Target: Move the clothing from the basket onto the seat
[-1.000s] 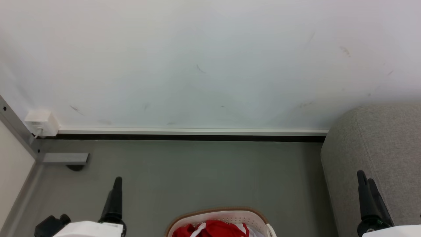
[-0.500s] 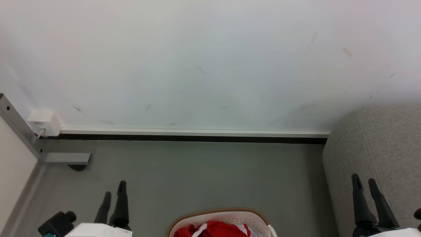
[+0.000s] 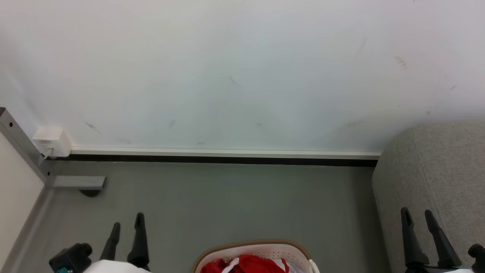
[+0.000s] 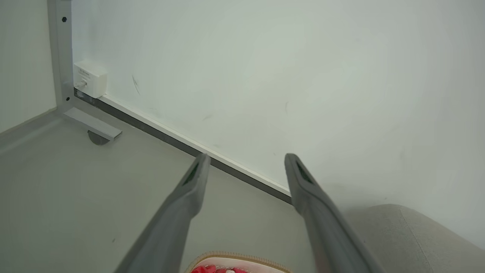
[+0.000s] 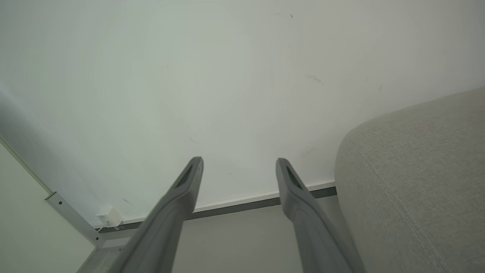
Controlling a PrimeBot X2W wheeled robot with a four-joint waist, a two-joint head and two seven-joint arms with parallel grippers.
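In the head view your left gripper sits at the lower left over the grey floor. Its two dark fingers now show side by side with a clear gap, where a second ago they lined up as one. Your right gripper at the lower right has turned the same way, jaws spread and empty, in front of the seat. The basket lies at the bottom edge between them with the red clothing inside it, both placed as before.

In the left wrist view the fingers stand wide apart with nothing between them, pointing toward the foot of the wall. The basket's rim and a little red show at the bottom edge, and the seat's corner is at the lower right.

In the right wrist view the fingers are spread and empty, and the seat is just to their right.
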